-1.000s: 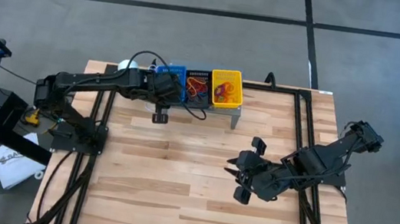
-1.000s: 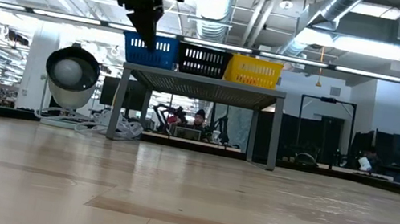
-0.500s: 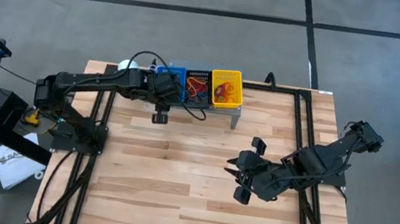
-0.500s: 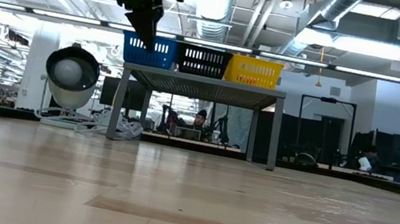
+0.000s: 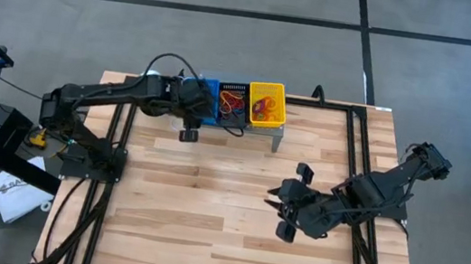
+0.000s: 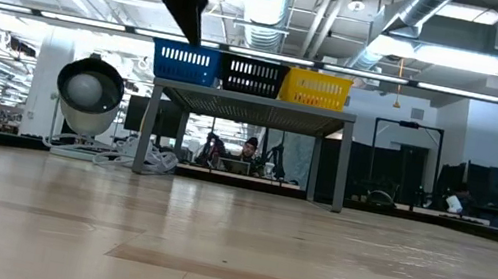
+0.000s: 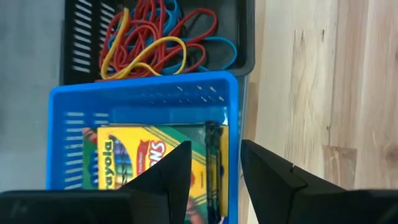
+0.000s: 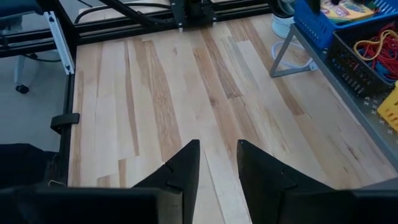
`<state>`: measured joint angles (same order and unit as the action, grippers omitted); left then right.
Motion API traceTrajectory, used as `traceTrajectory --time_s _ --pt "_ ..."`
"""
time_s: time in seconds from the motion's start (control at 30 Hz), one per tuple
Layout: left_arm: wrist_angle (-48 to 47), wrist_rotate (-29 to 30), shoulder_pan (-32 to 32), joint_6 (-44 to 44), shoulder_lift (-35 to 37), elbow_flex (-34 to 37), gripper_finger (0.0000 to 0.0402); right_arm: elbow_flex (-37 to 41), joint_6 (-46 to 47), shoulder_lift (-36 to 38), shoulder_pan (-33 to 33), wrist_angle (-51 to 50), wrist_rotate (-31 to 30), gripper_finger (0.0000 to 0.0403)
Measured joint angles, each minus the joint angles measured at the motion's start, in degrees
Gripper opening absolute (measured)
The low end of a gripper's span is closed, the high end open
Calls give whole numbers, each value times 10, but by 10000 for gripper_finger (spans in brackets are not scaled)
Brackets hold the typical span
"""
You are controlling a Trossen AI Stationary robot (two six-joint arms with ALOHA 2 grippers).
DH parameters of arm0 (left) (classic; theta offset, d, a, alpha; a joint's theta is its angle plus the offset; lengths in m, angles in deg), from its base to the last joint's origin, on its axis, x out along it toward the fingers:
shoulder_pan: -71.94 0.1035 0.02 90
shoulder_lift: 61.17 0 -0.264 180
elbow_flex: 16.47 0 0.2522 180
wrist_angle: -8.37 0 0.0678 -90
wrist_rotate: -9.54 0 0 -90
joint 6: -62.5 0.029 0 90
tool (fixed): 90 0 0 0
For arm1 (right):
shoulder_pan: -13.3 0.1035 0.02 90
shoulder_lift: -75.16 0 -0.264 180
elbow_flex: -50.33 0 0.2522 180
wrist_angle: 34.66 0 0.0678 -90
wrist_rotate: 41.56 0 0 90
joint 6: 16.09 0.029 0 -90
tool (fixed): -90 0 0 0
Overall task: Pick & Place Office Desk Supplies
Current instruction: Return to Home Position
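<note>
Evidently only the retreat remains: the left gripper (image 7: pixel 215 144) hangs empty over the shelf (image 6: pixel 255 105).

Its fingers (image 7: pixel 166 171) are spread, holding nothing. The crayon boxes (image 7: pixel 146 165) lie straight ahead of them inside the blue bin (image 7: pixel 143 93), with the rubber bands (image 7: pixel 158 40) in the black bin (image 7: pixel 245 37) just beside. The left arm is by far the nearer. The right gripper (image 8: pixel 217 144) waits with fingers parted over bare table (image 8: pixel 155 81), well apart.

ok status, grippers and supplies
Left gripper open above blue bin. Right gripper open, empty, over table. Crayon box, rubber bands binned on shelf. Nothing in the way.
</note>
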<state>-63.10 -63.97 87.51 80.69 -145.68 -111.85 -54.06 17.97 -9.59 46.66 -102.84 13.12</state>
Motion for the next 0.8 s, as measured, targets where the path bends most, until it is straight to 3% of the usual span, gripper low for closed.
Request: traceTrajectory --time_s 0.27,0.4,0.8 --pt "-60 0 0 0 0 -56 139 0 9 0 0 -1 3 103" --pt "-77 -13 0 -12 21 -87 139 0 6 7 0 -8 -38 103" --pt "-46 -155 -29 -146 278 -89 132 0 -41 171 3 -17 -70 103"
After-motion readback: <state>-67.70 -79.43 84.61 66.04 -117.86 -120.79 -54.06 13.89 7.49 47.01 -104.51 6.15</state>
